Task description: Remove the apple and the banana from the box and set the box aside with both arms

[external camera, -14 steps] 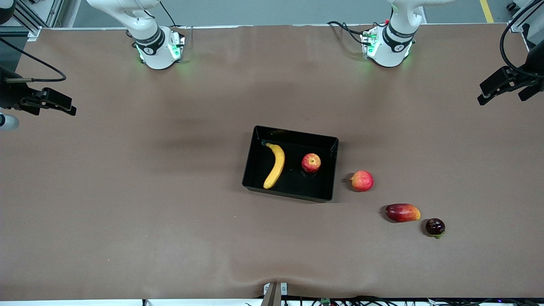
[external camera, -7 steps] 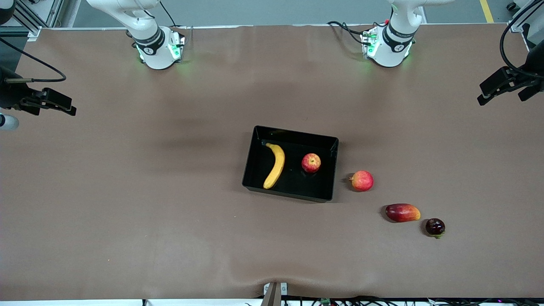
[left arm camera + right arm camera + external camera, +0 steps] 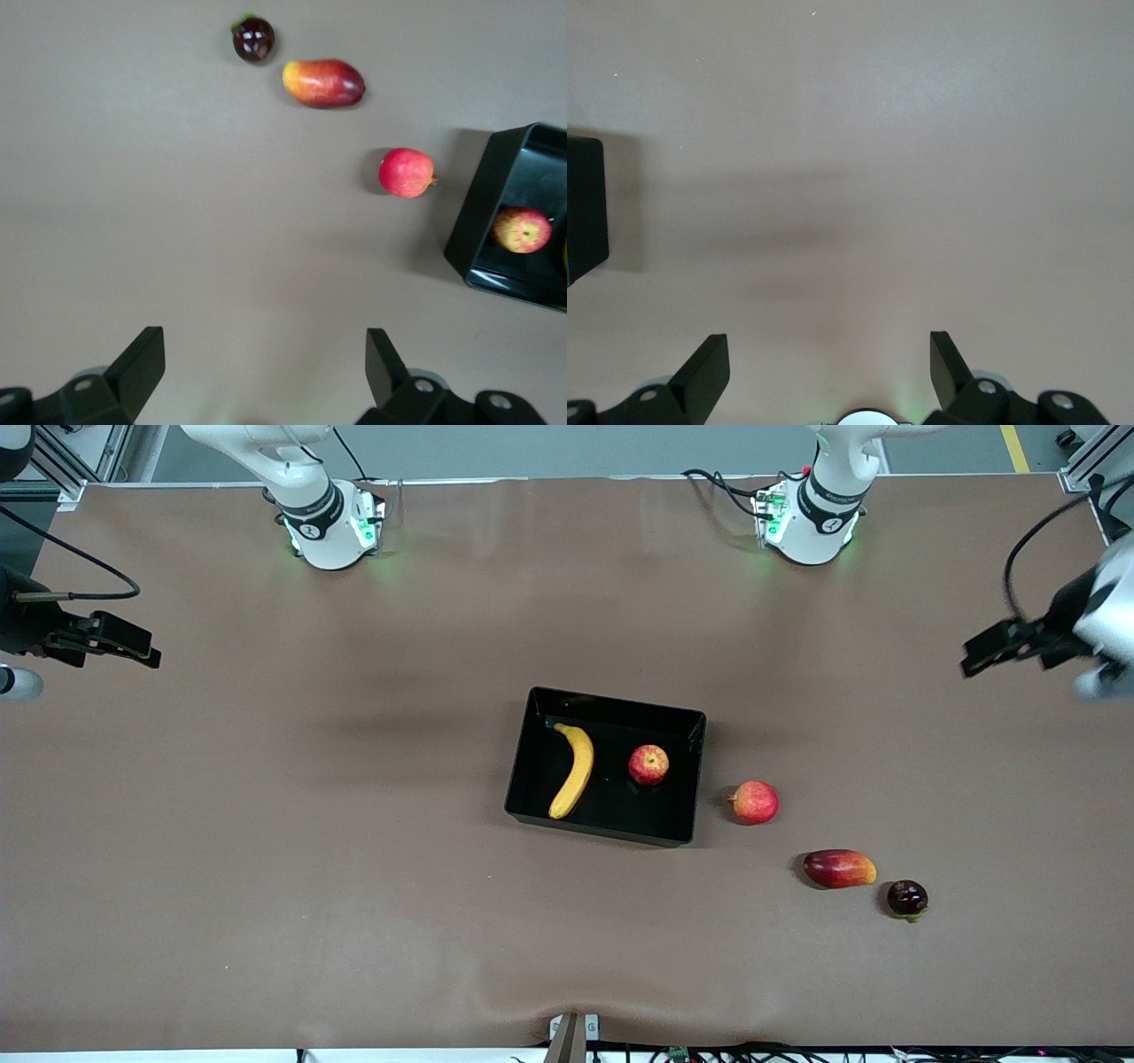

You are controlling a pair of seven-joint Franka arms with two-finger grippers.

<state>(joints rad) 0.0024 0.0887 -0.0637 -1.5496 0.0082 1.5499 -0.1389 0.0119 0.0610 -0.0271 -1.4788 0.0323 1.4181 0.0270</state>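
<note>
The black box [image 3: 687, 779] sits mid-table. In it lie the yellow banana [image 3: 574, 770] and the small red apple [image 3: 648, 764]. The box [image 3: 496, 221] and apple [image 3: 522, 230] also show in the left wrist view, and a corner of the box [image 3: 585, 208] shows in the right wrist view. My left gripper [image 3: 983, 657] hangs open and empty over bare table at the left arm's end; in its wrist view [image 3: 264, 367] the fingers are wide apart. My right gripper [image 3: 133, 646] hangs open and empty over the right arm's end [image 3: 829, 372].
A pinkish-red round fruit [image 3: 755, 802] lies beside the box toward the left arm's end. A red-yellow oval fruit [image 3: 839, 868] and a small dark fruit [image 3: 907, 898] lie nearer the front camera. All three show in the left wrist view [image 3: 407, 172] [image 3: 324, 82] [image 3: 253, 40].
My left gripper has shifted a little inward over the table and lower in the front view. The right gripper, box and fruits have not moved.
</note>
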